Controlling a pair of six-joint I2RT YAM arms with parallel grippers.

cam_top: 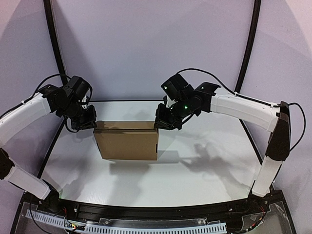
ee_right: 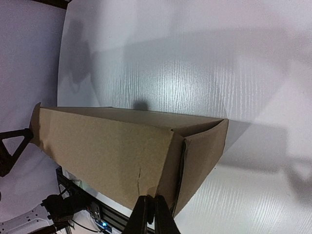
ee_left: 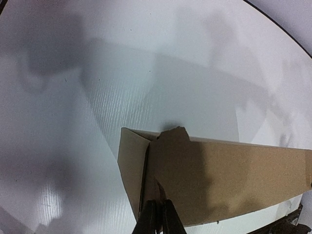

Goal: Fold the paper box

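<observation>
The paper box [cam_top: 127, 144] stands as a folded brown rectangular box on the white table [cam_top: 204, 170]. My left gripper [cam_top: 90, 122] is at its near left corner and my right gripper [cam_top: 163, 123] at its near right corner. In the left wrist view the black fingers [ee_left: 150, 217] of the left gripper [ee_left: 158, 205] are pinched together on a thin edge of the paper box [ee_left: 234, 170], next to a ragged tab sticking up. In the right wrist view the right gripper [ee_right: 150, 201] is pressed shut on a corner edge of the paper box [ee_right: 107, 151], beside its end flap.
Black curved frame tubes [cam_top: 54, 44] rise behind the table on both sides. The arms' bases and a cable tray [cam_top: 146, 225] run along the near edge. The table surface around the box is bare white.
</observation>
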